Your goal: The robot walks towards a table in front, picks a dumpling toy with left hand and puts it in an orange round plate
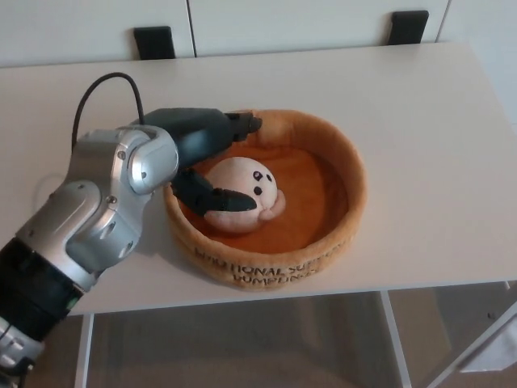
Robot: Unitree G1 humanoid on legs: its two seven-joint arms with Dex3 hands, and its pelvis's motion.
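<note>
**Dumpling in the plate, left hand spread around it**

Here the dumpling toy [240,192] lies inside the orange round plate [339,153], towards its left side, face turned up and to the right. The left hand [212,158] reaches over the plate's left rim with its fingers [242,124] apart: one stretches along the far rim, another lies across the toy's near-left side. It holds nothing. The plate sits on the white bench [420,121], near its front edge. The right hand is out of view.
</note>
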